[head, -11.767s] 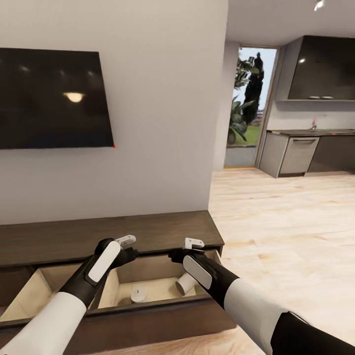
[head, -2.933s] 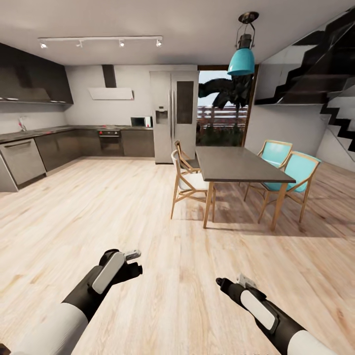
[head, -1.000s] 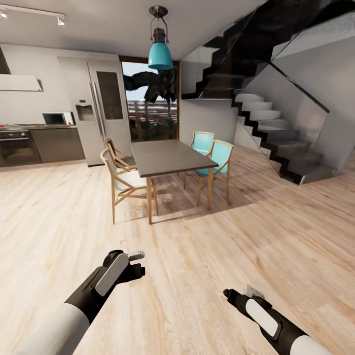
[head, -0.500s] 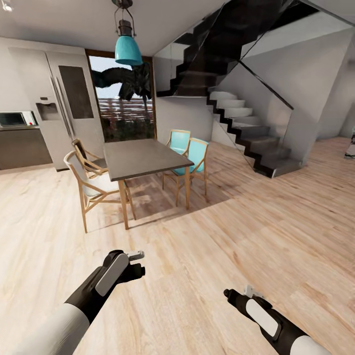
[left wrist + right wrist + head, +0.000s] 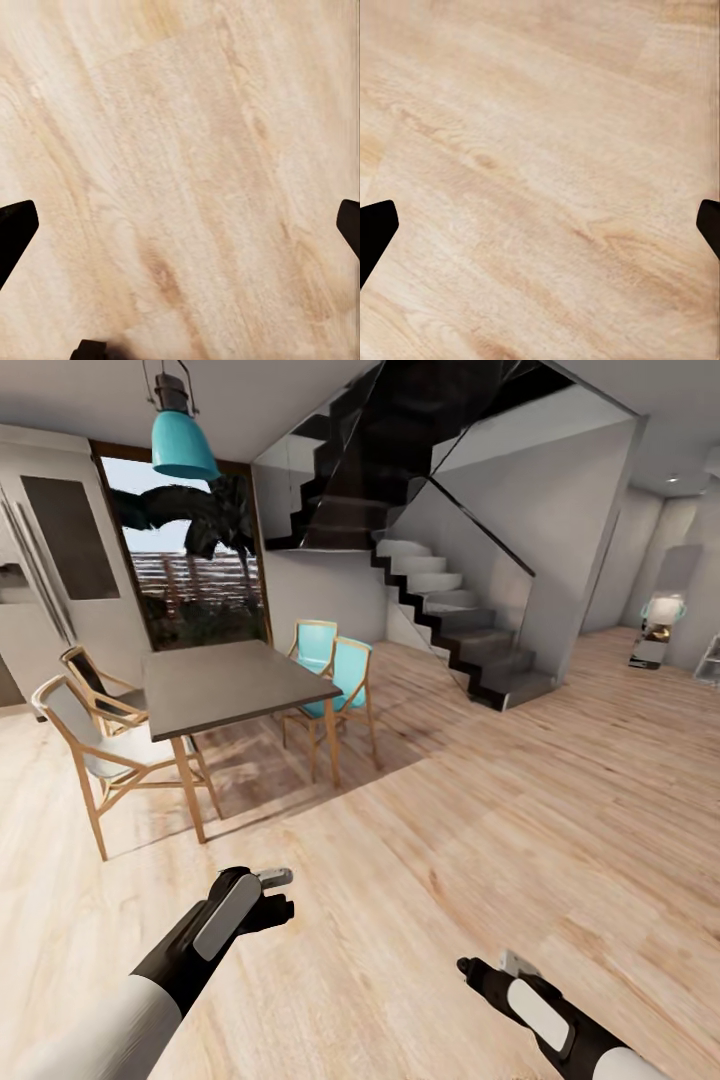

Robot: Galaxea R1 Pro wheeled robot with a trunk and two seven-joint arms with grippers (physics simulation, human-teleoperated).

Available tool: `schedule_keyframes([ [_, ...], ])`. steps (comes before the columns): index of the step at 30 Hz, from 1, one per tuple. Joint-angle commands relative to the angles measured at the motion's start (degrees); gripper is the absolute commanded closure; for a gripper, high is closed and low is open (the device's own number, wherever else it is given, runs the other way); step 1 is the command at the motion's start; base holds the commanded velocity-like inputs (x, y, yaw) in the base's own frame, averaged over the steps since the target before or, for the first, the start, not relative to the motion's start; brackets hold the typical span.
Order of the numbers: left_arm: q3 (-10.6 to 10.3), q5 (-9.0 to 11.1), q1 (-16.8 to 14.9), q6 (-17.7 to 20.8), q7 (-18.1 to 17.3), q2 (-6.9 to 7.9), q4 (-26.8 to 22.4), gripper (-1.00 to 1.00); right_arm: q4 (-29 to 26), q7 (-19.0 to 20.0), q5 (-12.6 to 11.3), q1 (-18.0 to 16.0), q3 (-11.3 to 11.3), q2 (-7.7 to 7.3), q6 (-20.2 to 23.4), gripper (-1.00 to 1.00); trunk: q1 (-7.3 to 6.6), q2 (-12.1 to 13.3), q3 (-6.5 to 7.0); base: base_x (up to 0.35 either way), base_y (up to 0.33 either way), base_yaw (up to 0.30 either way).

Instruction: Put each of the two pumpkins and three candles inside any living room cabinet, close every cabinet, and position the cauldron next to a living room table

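Observation:
The pumpkins, candles, cabinet and cauldron are out of view. In the head view my left gripper (image 5: 280, 892) hovers above bare wooden floor at lower left, and my right gripper (image 5: 490, 963) is held low at lower right. Both are open and hold nothing. In the left wrist view the left gripper (image 5: 180, 225) has its dark fingertips (image 5: 15, 229) far apart over floor planks. The right wrist view gives the same picture of the right gripper (image 5: 540, 225), its fingertips (image 5: 375, 225) at the frame's edges.
A dark-topped dining table (image 5: 230, 680) stands ahead left with wooden chairs (image 5: 90, 745) and teal chairs (image 5: 335, 665) around it, under a teal pendant lamp (image 5: 182, 445). A black staircase (image 5: 450, 615) rises behind. Wooden floor (image 5: 560, 800) stretches ahead and to the right.
The whole view has swung to the right, from the open cabinet, past the kitchen, to the table and stairs: the camera turned. Both arms keep nearly the same pose.

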Motion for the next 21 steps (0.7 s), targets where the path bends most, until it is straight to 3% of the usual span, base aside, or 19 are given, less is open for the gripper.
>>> schedule_keyframes([
  [1, -0.2, 0.6, 0.0, 0.0, 0.6, 0.07, -0.1, -1.0, 0.0, -0.3, -0.3, -0.1, 0.4, -0.06, 0.1, -1.0, 0.0, 0.0, -0.12, 0.049, -0.059, -0.234],
  [13, -0.1, 0.8, 0.0, 0.1, 0.6, 0.07, -0.1, -1.0, 0.2, 0.0, -0.3, 0.0, 0.3, -0.14, 0.0, -1.0, 0.0, 0.0, -0.83, 0.002, -0.006, -0.233],
  [21, -0.2, 0.9, 0.0, 0.1, 0.6, 0.07, -0.1, -1.0, 0.2, 0.0, -0.3, 0.0, 0.3, -0.1, 0.0, -1.0, 0.0, 0.0, -1.3, -0.119, 0.073, -0.233],
])
